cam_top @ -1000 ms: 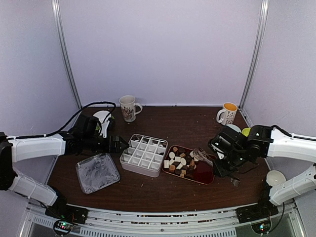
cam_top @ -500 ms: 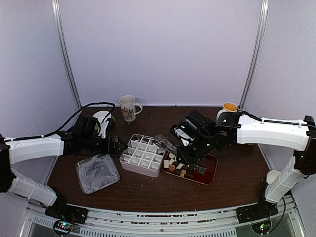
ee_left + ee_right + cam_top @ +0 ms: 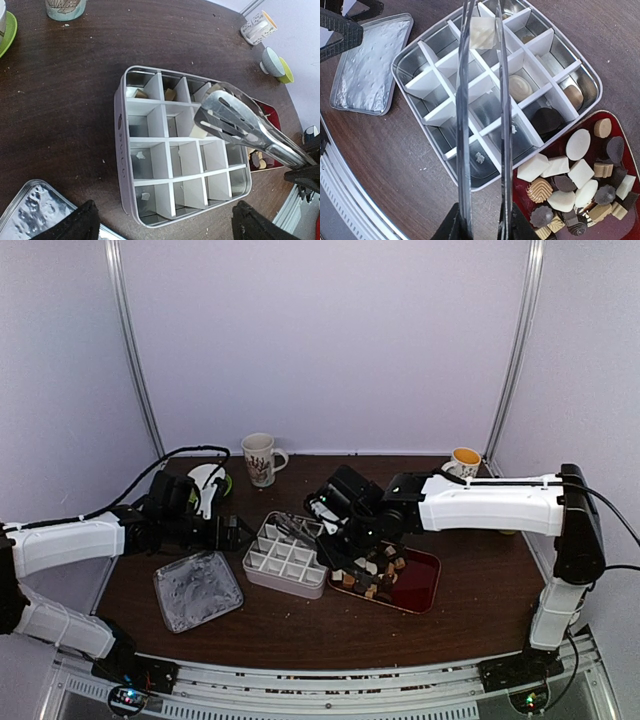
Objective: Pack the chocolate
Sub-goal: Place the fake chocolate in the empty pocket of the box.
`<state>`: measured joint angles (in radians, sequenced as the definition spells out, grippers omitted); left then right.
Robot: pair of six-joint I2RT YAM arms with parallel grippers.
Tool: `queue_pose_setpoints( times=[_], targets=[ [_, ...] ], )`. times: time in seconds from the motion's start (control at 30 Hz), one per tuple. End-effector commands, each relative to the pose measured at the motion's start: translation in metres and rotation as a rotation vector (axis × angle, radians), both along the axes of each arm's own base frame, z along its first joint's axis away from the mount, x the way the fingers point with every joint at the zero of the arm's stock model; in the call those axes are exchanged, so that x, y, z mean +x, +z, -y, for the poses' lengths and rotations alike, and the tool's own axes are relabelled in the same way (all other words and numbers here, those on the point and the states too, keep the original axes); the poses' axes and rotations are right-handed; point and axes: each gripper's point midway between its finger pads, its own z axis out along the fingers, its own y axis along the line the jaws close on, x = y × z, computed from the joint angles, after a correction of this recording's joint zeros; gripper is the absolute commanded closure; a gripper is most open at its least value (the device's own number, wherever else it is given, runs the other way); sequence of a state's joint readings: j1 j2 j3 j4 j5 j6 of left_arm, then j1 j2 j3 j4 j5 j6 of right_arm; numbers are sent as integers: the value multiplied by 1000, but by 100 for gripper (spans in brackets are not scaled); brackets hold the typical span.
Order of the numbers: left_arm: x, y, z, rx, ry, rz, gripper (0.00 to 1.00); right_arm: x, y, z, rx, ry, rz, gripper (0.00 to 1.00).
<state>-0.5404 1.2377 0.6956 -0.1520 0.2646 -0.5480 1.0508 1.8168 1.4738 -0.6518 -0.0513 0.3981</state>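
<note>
The white divided box [image 3: 288, 558] stands mid-table, with a few chocolate pieces in its cells: a cream one [image 3: 519, 86], a tan one [image 3: 573, 95] and a dark one [image 3: 546, 120]. Many more chocolate pieces [image 3: 580, 182] lie in the red tray [image 3: 418, 582] to its right. My right gripper [image 3: 481, 222] is shut on the metal tongs [image 3: 464, 125], which reach over the box. A white square chocolate [image 3: 482, 32] is pinched at their tips above a far cell. At the box's left side my left gripper [image 3: 236, 532] stands open and empty, its fingers [image 3: 75, 225] just off that side.
The box's silver lid [image 3: 197, 590] lies front left. A patterned mug [image 3: 260, 458] stands at the back, a yellow-lined mug [image 3: 462, 466] at the back right. A white and green dish [image 3: 210, 480] sits behind my left arm.
My right arm has swung left from beside the red tray to above the box, carrying the tongs. The left arm has barely moved.
</note>
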Motion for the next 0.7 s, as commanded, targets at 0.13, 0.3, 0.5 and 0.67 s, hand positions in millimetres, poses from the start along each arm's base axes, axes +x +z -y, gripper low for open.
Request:
queue_pose_setpoints(
  times=[0.13,0.3,0.5,0.67],
  targets=[
    [2,7,1,1,-8,33,5,16,6,-14,11,-6,78,72],
    [1,6,1,4,-8,31,5,19,2,-13,-18,-9,87,66],
    [0,6,-1,3,-5,29,5,18,2,-12,-27,-10,94,60],
    [0,6,-1,3,-2,32,5,19,9,-9,-24,-16,108,60]
  ],
)
